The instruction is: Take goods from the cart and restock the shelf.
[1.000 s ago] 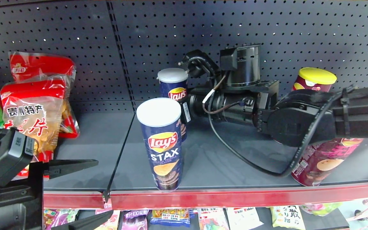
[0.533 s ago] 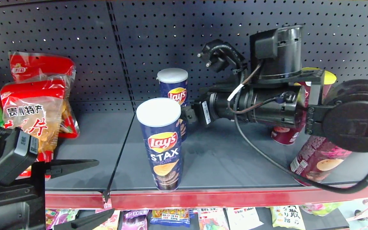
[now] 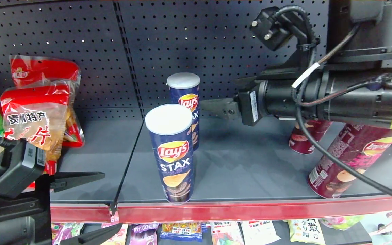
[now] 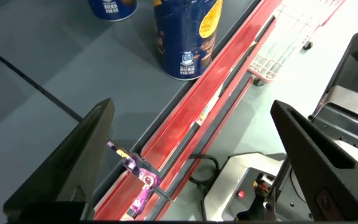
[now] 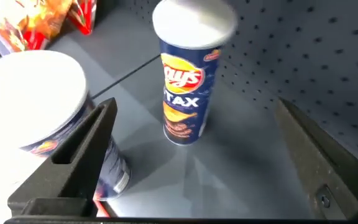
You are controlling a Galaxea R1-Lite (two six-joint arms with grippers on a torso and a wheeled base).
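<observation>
The grey shelf (image 3: 243,170) with its red front lip runs across the head view, backed by a pegboard (image 3: 63,41). The right arm (image 3: 335,98) lies level above the shelf deck, stretched toward the robot's left, its long axis roughly along the pegboard. The right claw (image 3: 221,93) is released: its fingers stand wide apart and hold nothing.

The left claw (image 3: 112,200) sits low at the robot's left, at the height of the shelf's lip, fingers pointing toward the robot's right. It is also spread and empty, with the red lip passing between its fingers in the left wrist view.

Two blue cans stand upright on the deck, long axes vertical, white lids up. The rear blue can (image 3: 184,92) is just ahead of the right claw's fingertips but apart from them. The front blue can (image 3: 172,153) stands at the lip, ahead of the right claw and nearer the robot. A front maroon can (image 3: 345,163) stands under the right wrist, with a rear maroon can (image 3: 301,139) behind it. Red snack bags (image 3: 36,115) lean well to the robot's left of the blue cans, above the left claw.
</observation>
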